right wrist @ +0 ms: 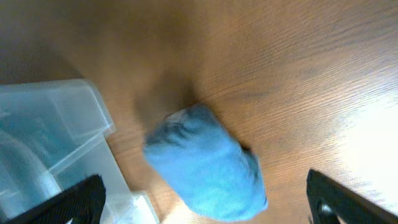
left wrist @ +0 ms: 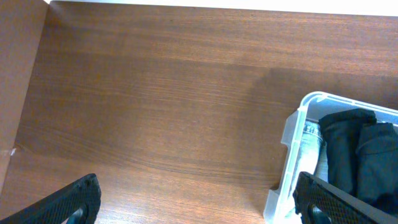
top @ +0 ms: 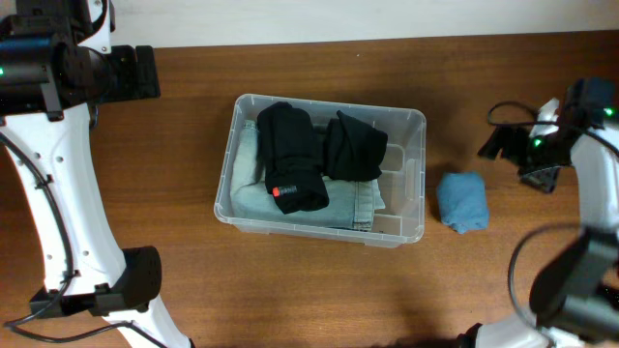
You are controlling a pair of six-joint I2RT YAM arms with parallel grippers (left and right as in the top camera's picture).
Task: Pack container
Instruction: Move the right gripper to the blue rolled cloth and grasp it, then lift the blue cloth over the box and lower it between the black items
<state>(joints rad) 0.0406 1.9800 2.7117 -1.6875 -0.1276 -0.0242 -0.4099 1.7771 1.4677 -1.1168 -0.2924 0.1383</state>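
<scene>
The clear plastic container (top: 416,184) stands mid-table, holding folded light jeans (top: 247,188) and two black garments (top: 290,159). A rolled blue cloth (top: 462,201) lies on the table just right of the container; in the right wrist view the blue cloth (right wrist: 202,163) sits between my open fingers. My right gripper (right wrist: 205,200) is open and empty above it, with the container's corner (right wrist: 74,134) at its left. My left gripper (left wrist: 198,200) is open and empty over bare wood, left of the container's rim (left wrist: 297,134).
The wooden table (top: 145,174) spreads around the container. The left arm's body (top: 58,68) hangs over the far left corner. The right arm (top: 556,135) reaches over the far right side. The arm bases stand at the near edge.
</scene>
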